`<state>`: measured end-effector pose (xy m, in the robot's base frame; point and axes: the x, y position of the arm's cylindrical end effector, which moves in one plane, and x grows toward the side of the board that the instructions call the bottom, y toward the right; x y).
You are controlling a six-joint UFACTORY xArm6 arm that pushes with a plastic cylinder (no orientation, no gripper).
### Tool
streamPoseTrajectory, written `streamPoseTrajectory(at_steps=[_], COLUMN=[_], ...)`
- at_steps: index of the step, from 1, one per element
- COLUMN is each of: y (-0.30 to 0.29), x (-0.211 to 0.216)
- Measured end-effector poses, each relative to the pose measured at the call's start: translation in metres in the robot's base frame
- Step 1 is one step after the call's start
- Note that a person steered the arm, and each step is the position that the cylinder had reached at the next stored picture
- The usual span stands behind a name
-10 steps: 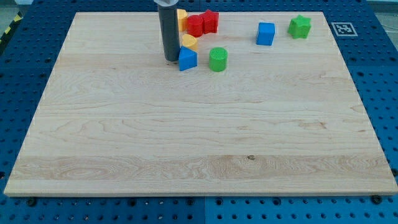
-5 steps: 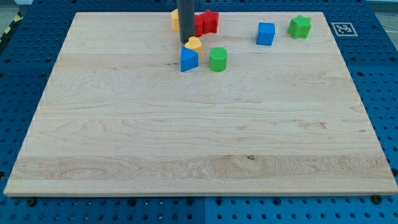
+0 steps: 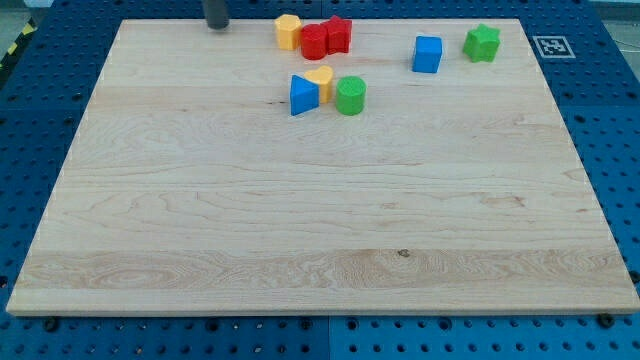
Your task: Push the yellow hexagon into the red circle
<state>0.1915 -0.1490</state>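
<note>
The yellow hexagon (image 3: 288, 31) sits near the board's top edge, touching the left side of the red circle (image 3: 313, 42). A red star (image 3: 339, 35) touches the circle's right side. My tip (image 3: 217, 28) is at the board's top edge, well to the left of the yellow hexagon and apart from every block. Most of the rod is cut off by the view's top.
Below the red circle, a blue triangular block (image 3: 303, 95), a small yellow block (image 3: 321, 82) and a green cylinder (image 3: 351, 96) stand close together. A blue cube (image 3: 428, 54) and a green star (image 3: 482, 43) are at the top right. The wooden board (image 3: 320, 220) lies on a blue perforated table.
My tip has moved from beside the small yellow block up and left to the board's top edge. The small yellow block has shifted slightly right, between the blue block and the green cylinder.
</note>
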Motion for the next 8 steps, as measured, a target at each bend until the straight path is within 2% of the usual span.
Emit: streamPoseTrajectory(at_steps=[1,3,5,8], y=[0.047,0.169,0.191,0.228], x=[0.006,0.061,0.069,0.114])
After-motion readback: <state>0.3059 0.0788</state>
